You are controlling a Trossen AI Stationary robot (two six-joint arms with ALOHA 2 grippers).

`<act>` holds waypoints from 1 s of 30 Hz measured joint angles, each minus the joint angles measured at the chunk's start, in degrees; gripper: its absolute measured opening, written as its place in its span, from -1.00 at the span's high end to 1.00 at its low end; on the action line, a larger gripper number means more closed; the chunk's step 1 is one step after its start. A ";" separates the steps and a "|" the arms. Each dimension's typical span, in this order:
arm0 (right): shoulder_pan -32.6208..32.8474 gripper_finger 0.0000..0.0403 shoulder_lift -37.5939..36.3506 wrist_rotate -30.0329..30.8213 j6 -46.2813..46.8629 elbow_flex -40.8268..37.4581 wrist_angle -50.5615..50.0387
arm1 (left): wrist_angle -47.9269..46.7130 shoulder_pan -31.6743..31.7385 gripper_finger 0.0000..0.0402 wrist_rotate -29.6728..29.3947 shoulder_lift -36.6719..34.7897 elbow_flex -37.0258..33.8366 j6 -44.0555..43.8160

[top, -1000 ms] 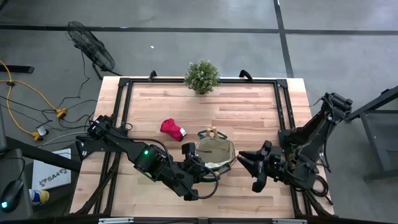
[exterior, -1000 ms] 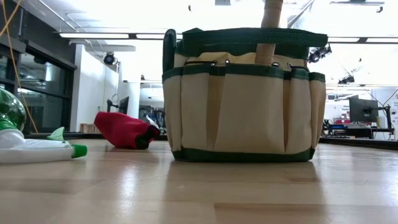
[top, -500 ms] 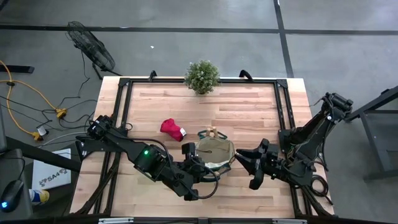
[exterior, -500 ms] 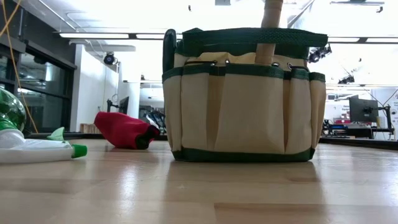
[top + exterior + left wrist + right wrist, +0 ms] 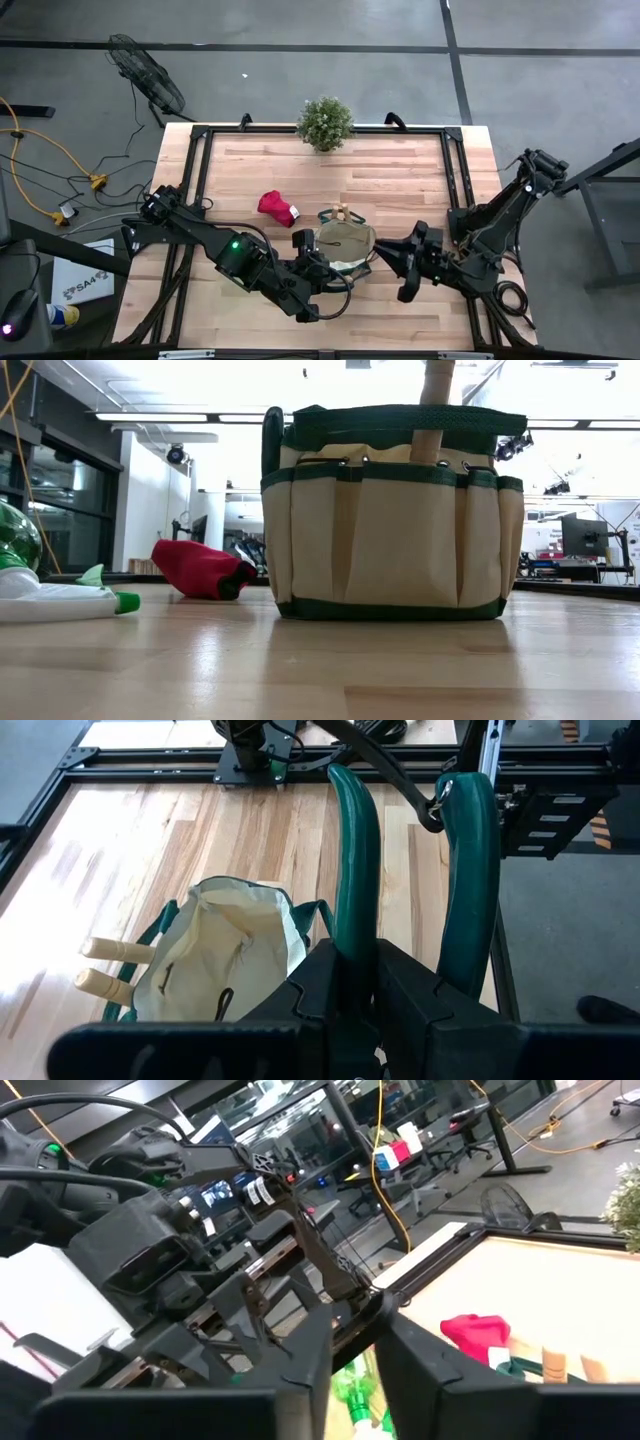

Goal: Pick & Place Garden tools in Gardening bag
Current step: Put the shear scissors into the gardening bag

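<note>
Cannot make out the blades of the green-handled pruners [image 5: 355, 850]: hidden below the left pincer [image 5: 357, 965], which is clamped on one smooth curved handle, the other handle standing free beside it. In the high view, same pincer [image 5: 318, 272] at 7 o'clock of the gardening bag [image 5: 347, 245], partly covering its rim. Hard to tell which tools belong to the two round wooden handles [image 5: 110, 968] sticking out of the bag; heads sunk inside. Cut off at the edge of the low view: a green spray bottle [image 5: 50, 600], lying on its side on the table.

Bag of soft tan fabric with dark green trim and sewn outer pockets, upright on the table. Red glove [image 5: 277, 207] crumpled at 10 o'clock of the bag, apart from it.

Right pincer [image 5: 395, 268] at 4 o'clock of the bag, near it; dark flat fingers [image 5: 420, 1370] a little apart, nothing between them.

Table [image 5: 400, 180] of pale wooden planks in a black metal frame; bushy potted plant [image 5: 325, 122] at its 12 o'clock edge. Around it grey concrete floor, a fan [image 5: 145, 72] and yellow cables at 10 o'clock.
</note>
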 joint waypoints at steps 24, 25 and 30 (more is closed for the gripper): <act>0.00 0.98 0.00 -3.08 -0.46 -0.01 0.04 | 0.00 0.00 0.78 0.02 0.00 0.00 -0.33; 0.00 0.98 0.00 -3.52 -0.48 -0.01 0.04 | 0.00 0.00 0.78 0.04 0.00 0.00 -0.34; 0.00 0.98 0.00 -4.31 -0.48 -0.01 0.04 | 0.00 0.00 0.78 0.74 0.00 0.00 -0.33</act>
